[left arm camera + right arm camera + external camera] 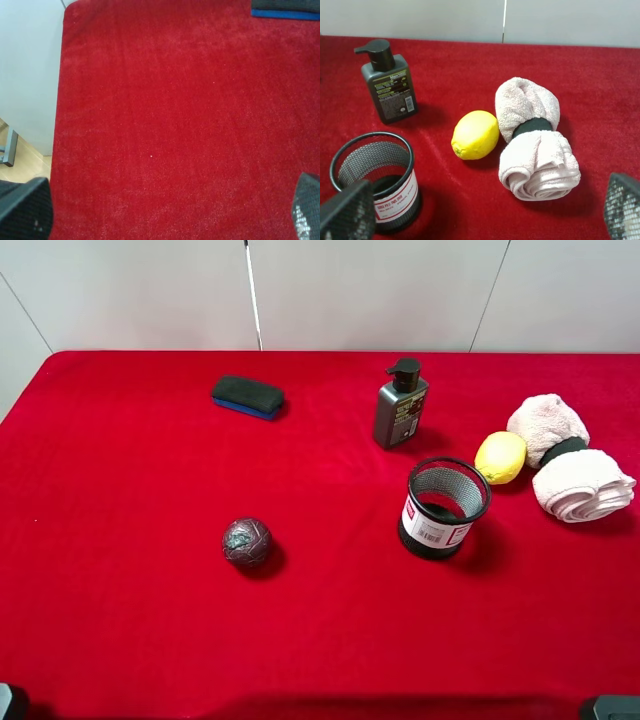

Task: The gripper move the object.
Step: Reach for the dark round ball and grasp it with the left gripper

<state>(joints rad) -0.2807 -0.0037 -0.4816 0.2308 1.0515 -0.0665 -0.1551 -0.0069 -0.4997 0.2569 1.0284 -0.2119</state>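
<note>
I found the ball resting alone on the red cloth, left of centre, well apart from the eraser and the mesh cup. I judged it open to approach from above. Being round, it had no long axis and pointed nowhere. The left gripper and right gripper hung with fingers spread, holding nothing, neither near it.

Lemon beside rolled towel, fingers apart
</note>
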